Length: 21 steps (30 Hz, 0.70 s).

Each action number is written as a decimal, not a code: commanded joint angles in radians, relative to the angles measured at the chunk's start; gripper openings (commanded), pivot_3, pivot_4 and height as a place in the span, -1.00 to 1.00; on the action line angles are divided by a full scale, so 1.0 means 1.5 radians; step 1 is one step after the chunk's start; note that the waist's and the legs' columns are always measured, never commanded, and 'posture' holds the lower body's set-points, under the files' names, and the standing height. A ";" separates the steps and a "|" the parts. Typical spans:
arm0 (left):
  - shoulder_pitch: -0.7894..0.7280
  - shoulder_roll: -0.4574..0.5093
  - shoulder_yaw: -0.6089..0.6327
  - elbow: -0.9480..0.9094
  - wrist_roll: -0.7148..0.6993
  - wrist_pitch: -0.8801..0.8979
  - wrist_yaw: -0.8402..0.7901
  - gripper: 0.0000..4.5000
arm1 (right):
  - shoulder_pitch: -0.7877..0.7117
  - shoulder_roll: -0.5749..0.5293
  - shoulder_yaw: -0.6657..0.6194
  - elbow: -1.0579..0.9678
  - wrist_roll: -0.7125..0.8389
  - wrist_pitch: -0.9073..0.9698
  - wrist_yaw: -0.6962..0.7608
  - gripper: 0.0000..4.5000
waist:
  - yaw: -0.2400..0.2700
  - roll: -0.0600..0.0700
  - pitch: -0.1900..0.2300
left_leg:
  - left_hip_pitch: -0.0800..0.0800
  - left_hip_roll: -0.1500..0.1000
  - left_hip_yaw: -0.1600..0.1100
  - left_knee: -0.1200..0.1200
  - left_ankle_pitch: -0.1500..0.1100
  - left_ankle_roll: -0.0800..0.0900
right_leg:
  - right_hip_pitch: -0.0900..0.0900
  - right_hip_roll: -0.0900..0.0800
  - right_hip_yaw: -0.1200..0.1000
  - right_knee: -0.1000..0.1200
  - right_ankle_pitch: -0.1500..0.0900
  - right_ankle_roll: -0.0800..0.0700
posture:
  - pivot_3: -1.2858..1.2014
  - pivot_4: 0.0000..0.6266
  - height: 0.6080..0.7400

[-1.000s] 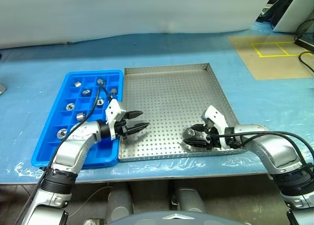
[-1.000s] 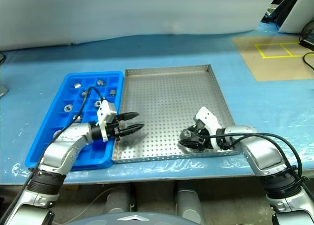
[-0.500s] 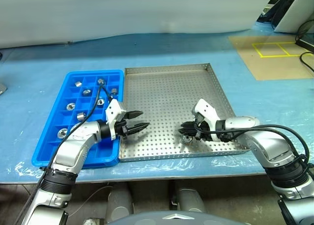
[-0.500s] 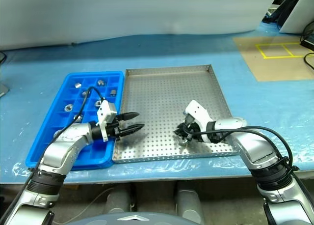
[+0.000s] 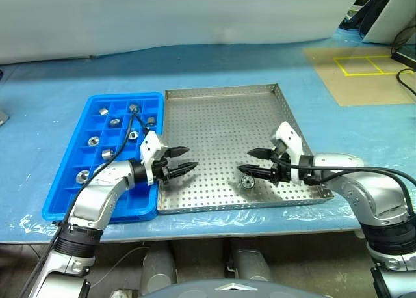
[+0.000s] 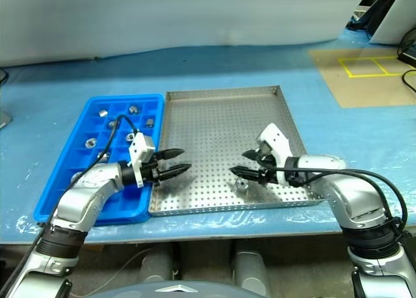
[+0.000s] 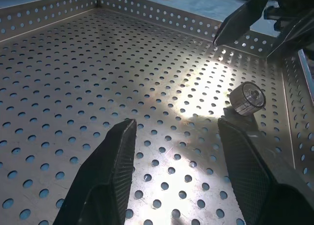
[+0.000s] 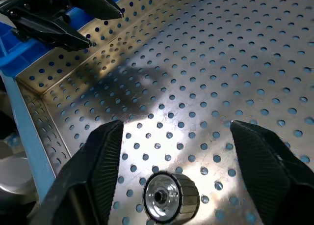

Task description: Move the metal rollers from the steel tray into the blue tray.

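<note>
One metal roller (image 5: pixel 247 180) lies on its side on the floor of the steel tray (image 5: pixel 221 109), near the tray's front rim and right of its middle. The right gripper (image 5: pixel 255 161) hangs just above and behind that roller, its jaws spread wide and holding nothing; in the right wrist view the roller sits between the two fingers (image 8: pixel 93 161) without touching either. The left gripper (image 5: pixel 184 159) hovers over the steel tray's left edge, beside the blue tray (image 5: pixel 65 200), jaws spread and empty, pointing across the perforated floor toward the roller. The blue tray lies touching the steel tray's left rim, and eight rollers (image 5: pixel 103 109) rest in its compartments, mostly in the rows farther from the robot. Both trays sit on the blue-covered bench (image 5: pixel 195 67).
</note>
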<state>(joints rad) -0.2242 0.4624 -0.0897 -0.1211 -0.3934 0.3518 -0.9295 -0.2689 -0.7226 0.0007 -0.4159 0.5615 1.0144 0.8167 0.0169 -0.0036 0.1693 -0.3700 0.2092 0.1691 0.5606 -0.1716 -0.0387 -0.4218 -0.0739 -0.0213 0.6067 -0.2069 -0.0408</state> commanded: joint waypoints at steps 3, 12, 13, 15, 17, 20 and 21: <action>0.019 0.010 0.001 -0.033 -0.010 0.020 0.001 0.23 | 0.044 -0.042 0.014 -0.023 0.016 -0.020 0.048 0.68 | -0.001 0.000 0.000 | 0.000 0.000 0.000 0.000 0.000 0.000 | 0.000 0.000 0.000 -0.001 0.000 0.000 | -0.13 -0.52 1.00; 0.033 0.019 0.007 -0.059 -0.019 0.034 0.001 0.23 | 0.064 -0.037 0.074 -0.060 -0.027 -0.067 0.010 0.99 | -0.001 0.000 0.000 | 0.000 0.000 0.000 0.000 0.000 0.000 | 0.000 0.000 0.000 0.000 -0.003 0.004 | -0.13 -0.52 1.00; 0.033 0.020 0.007 -0.060 -0.019 0.036 0.002 0.23 | 0.064 -0.038 0.079 -0.059 -0.034 -0.066 0.004 0.99 | -0.001 0.000 0.000 | 0.000 0.000 0.000 0.000 0.000 0.000 | 0.000 0.000 0.000 0.000 -0.003 0.005 | -0.13 -0.52 1.00; 0.034 0.021 0.007 -0.062 -0.020 0.038 0.002 0.23 | 0.062 -0.040 0.086 -0.061 -0.034 -0.063 0.000 0.99 | -0.001 0.000 0.000 | 0.000 0.000 0.000 0.000 0.000 0.000 | 0.000 0.000 0.000 0.000 -0.003 0.005 | -0.13 -0.52 1.00; 0.036 0.021 0.007 -0.063 -0.020 0.039 0.002 0.23 | 0.053 -0.035 0.092 -0.064 -0.035 -0.055 -0.011 0.99 | -0.001 0.000 0.000 | 0.000 0.000 0.000 0.000 0.000 0.000 | 0.000 0.000 0.000 -0.001 -0.003 0.005 | -0.12 -0.52 1.00; 0.035 0.021 0.007 -0.064 -0.021 0.041 0.004 0.23 | 0.043 -0.031 0.103 -0.064 -0.045 -0.053 -0.027 0.99 | -0.001 0.000 0.000 | 0.000 0.000 0.000 0.000 0.000 0.000 | 0.000 0.000 0.000 -0.001 -0.003 0.005 | -0.12 -0.52 1.00; 0.035 0.021 0.007 -0.064 -0.021 0.042 0.005 0.23 | 0.041 -0.030 0.104 -0.063 -0.045 -0.051 -0.030 0.99 | -0.001 0.000 0.000 | 0.000 0.000 0.000 0.000 0.000 0.000 | 0.000 0.000 0.000 -0.001 -0.003 0.005 | -0.12 -0.52 1.00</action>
<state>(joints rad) -0.1792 0.4867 -0.0887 -0.1963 -0.4129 0.4078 -0.9283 -0.1921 -0.7731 0.1580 -0.4749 0.4996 0.9368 0.7811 0.0151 -0.0034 0.1693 -0.3698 0.2092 0.1698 0.5601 -0.1717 -0.0387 -0.4220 -0.0739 -0.0212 0.6059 -0.2109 -0.0338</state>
